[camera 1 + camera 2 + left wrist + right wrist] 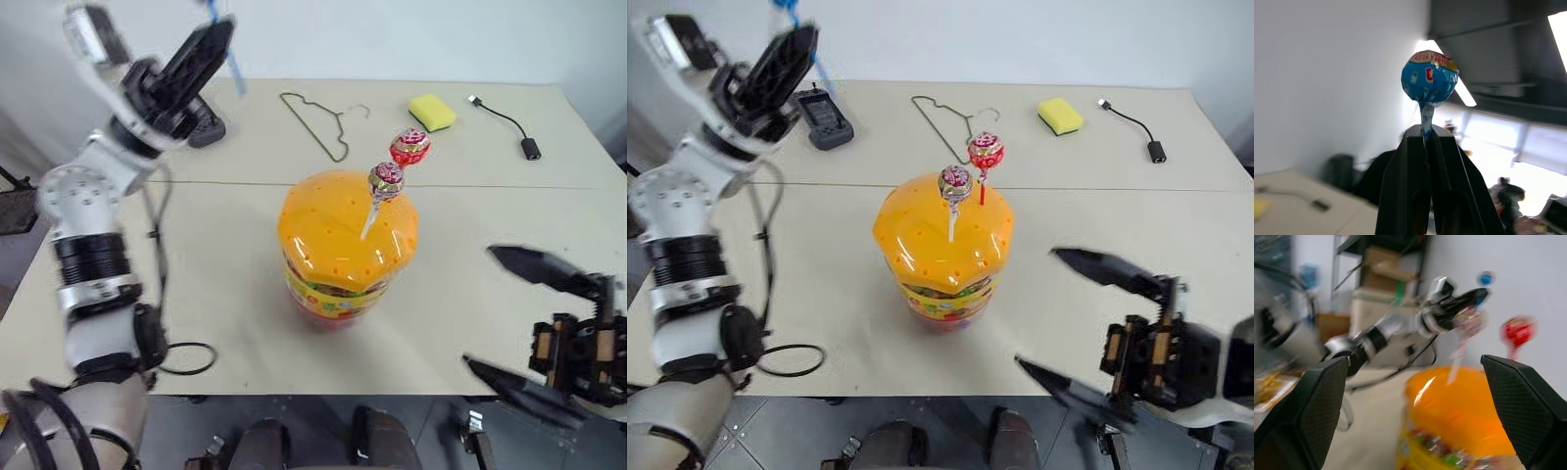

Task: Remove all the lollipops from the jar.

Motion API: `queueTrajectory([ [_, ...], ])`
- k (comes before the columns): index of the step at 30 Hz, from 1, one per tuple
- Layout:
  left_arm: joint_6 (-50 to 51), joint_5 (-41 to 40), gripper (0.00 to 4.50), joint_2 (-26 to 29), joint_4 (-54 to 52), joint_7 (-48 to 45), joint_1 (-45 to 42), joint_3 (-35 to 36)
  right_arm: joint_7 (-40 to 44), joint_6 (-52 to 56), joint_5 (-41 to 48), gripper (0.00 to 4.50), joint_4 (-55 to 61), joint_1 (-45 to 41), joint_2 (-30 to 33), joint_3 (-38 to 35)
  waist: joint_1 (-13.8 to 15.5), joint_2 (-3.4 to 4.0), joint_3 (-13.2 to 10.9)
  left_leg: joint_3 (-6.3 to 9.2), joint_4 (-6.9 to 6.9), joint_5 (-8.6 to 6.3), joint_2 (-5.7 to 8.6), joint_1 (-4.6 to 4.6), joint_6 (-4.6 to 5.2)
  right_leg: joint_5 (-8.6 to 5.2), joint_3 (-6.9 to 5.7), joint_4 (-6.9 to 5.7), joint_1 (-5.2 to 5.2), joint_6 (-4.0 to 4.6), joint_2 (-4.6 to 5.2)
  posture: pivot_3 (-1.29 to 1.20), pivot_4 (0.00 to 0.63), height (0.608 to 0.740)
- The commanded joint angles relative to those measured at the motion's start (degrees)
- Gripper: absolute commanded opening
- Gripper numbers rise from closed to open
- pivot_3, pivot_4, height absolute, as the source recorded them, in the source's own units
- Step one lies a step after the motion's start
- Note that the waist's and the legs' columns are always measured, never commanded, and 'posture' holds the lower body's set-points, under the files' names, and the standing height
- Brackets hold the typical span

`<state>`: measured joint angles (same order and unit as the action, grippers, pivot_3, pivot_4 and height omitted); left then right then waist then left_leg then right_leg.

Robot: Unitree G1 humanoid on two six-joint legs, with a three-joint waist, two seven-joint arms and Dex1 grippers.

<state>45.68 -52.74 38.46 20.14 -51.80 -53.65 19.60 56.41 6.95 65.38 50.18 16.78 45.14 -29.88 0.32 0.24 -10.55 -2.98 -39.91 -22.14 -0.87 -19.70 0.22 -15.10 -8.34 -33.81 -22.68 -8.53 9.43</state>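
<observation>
Beige tabletop (225, 284) carries the jar (345, 245), two lollipops (386, 179) upright in its lid. Left end effector (1426, 139) is clamped on a blue lollipop (1430, 77); right end effector (511, 313) gapes wide, empty.

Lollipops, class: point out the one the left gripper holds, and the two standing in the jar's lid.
Blue lollipop (1429, 76), left wrist view, wrapped head.
Red lollipop (409, 147), left eye view, head.
Pink-yellow lollipop (386, 177), left eye view, head.

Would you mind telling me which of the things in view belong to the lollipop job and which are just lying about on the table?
Part of the job:
- jar with orange lid
- blue lollipop, pinched by its stick in the left gripper
- red lollipop and pink-yellow lollipop, both standing in the lid
- right gripper, open beside the jar

Lying about:
- wire hanger
- yellow sponge
- black cable
- dark handheld device
</observation>
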Motion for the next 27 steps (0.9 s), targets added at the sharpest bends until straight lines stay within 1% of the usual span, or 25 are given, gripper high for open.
queueTrajectory([
  [1, 5.9, 9.2, 0.03, 11.8, -2.4, 0.0, 10.6, -4.9, 7.1, 1.0, -1.8, 4.50, -2.9, -1.1, 2.0, 1.7, -0.4, -0.02, 0.0, -0.04, 0.03, 0.00, 0.00, 0.04, 0.00, 0.00, 0.04, 0.00, 0.01, 0.00, 0.00, 0.00, 0.150, 0.740],
  [3, 9.3, 10.8, 0.03, 16.9, -4.0, 0.5, 16.2, -5.6, 10.3, 1.1, -3.1, 4.50, -5.1, -1.4, 2.2, 2.6, -0.3, -0.20, -0.1, -0.08, 0.10, 0.00, 0.00, 0.09, 0.00, 0.00, 0.10, 0.01, 0.01, 0.00, -0.01, 0.00, 0.150, 0.740],
  [5, 11.2, 14.2, 0.03, 22.6, -7.4, 1.7, 26.1, -5.1, 14.8, 0.2, -7.3, 4.50, -8.5, -1.9, 2.6, 4.8, 0.6, -0.44, -0.2, 0.01, -0.07, -0.01, -0.01, -0.08, 0.01, 0.00, 0.10, 0.02, -0.02, 0.00, -0.01, 0.00, 0.150, 0.740],
  [7, 11.2, 17.3, 0.03, 25.3, -10.3, 4.3, 32.6, -4.2, 17.3, -0.4, -10.1, 4.50, -10.6, -2.6, 2.6, 6.1, 1.0, -0.60, -0.1, 0.01, -0.12, -0.06, -0.03, -0.12, 0.02, 0.00, 0.14, 0.05, -0.06, 0.00, -0.01, 0.00, 0.150, 0.740],
  [9, 10.5, 18.7, 0.03, 25.3, -11.9, 6.4, 35.4, -2.9, 18.4, -0.6, -11.6, 4.50, -11.7, -3.2, 2.3, 6.7, 1.8, -0.60, -0.1, 0.06, -0.14, -0.10, 0.01, -0.15, 0.05, 0.00, 0.26, 0.04, -0.04, 0.00, -0.01, 0.00, 0.150, 0.740],
  [11, 12.2, 18.4, 0.03, 24.7, -14.3, 7.4, 39.9, -0.6, 19.6, -0.7, -13.7, 4.50, -13.7, -4.1, 2.8, 7.3, 2.4, -0.60, -0.1, 0.10, -0.20, -0.10, 0.03, -0.19, 0.06, 0.00, 0.38, 0.05, -0.04, 0.00, -0.02, 0.00, 0.150, 0.740],
  [14, 13.9, 17.6, 0.03, 23.0, -18.4, 7.7, 46.8, 2.1, 21.7, -0.7, -16.2, 4.50, -17.1, -4.5, 3.5, 6.6, 2.3, -0.59, -0.1, -0.02, -0.15, -0.11, 0.02, -0.11, 0.05, 0.00, 0.45, 0.05, -0.05, 0.00, -0.04, 0.00, 0.150, 0.740],
  [17, 10.2, 18.1, 0.71, 21.3, -20.4, 6.3, 50.4, 4.1, 23.6, -0.9, -16.5, 4.50, -20.1, -3.8, 3.6, 4.1, 2.2, -0.58, -0.1, -0.13, -0.07, -0.12, -0.02, 0.00, 0.02, 0.00, 0.49, 0.03, -0.05, 0.00, -0.08, 0.00, 0.150, 0.740],
  [18, 10.0, 18.0, 1.00, 20.6, -20.6, 6.6, 50.7, 4.9, 23.7, -0.8, -16.2, 4.50, -20.6, -3.7, 3.4, 3.4, 2.2, -0.58, -0.1, -0.17, -0.06, -0.12, -0.02, 0.02, 0.02, 0.00, 0.53, 0.02, -0.05, 0.00, -0.08, 0.00, 0.150, 0.740],
  [20, 5.7, 19.3, 1.54, 19.7, -19.7, 6.0, 51.2, 6.0, 23.4, -0.5, -15.3, 4.50, -21.4, -3.4, 2.9, 1.7, 2.2, -0.56, -0.1, -0.28, -0.07, -0.12, -0.02, 0.07, 0.02, 0.00, 0.58, 0.02, -0.05, 0.00, -0.09, 0.00, 0.150, 0.740],
  [21, 3.2, 19.3, 1.88, 19.6, -19.1, 4.0, 51.7, 6.5, 22.2, 0.3, -14.0, 4.50, -21.4, -3.6, 2.5, 0.5, 2.2, -0.56, -0.1, -0.32, -0.07, -0.12, -0.03, 0.08, 0.02, 0.00, 0.59, 0.03, -0.05, 0.00, -0.09, 0.00, 0.150, 0.740],
  [23, -6.7, 18.7, 2.45, 19.2, -17.9, -5.1, 53.0, 8.3, 17.3, 4.1, -9.7, 4.50, -21.1, -4.6, 2.3, -1.9, 2.0, -0.56, -0.1, -0.40, -0.07, -0.13, -0.06, 0.15, 0.02, 0.00, 0.61, 0.02, -0.04, 0.00, -0.10, 0.00, 0.150, 0.740],
  [26, -14.9, 18.1, 3.37, 19.7, -13.3, -12.0, 50.3, 10.3, 7.6, 10.1, -2.5, 4.50, -21.5, -8.2, 2.2, -3.9, 1.5, -0.56, -0.1, -0.47, -0.07, -0.14, -0.11, 0.16, 0.00, 0.00, 0.61, 0.02, -0.07, 0.01, -0.12, 0.00, 0.150, 0.740],
  [27, -15.9, 16.9, 3.37, 19.6, -12.7, -13.7, 48.7, 11.1, 5.1, 11.7, -1.0, 4.50, -21.9, -9.8, 2.4, -4.0, 1.3, -0.56, -0.1, -0.47, -0.07, -0.14, -0.12, 0.17, 0.00, -0.01, 0.61, 0.02, -0.07, 0.01, -0.12, 0.00, 0.150, 0.740],
])
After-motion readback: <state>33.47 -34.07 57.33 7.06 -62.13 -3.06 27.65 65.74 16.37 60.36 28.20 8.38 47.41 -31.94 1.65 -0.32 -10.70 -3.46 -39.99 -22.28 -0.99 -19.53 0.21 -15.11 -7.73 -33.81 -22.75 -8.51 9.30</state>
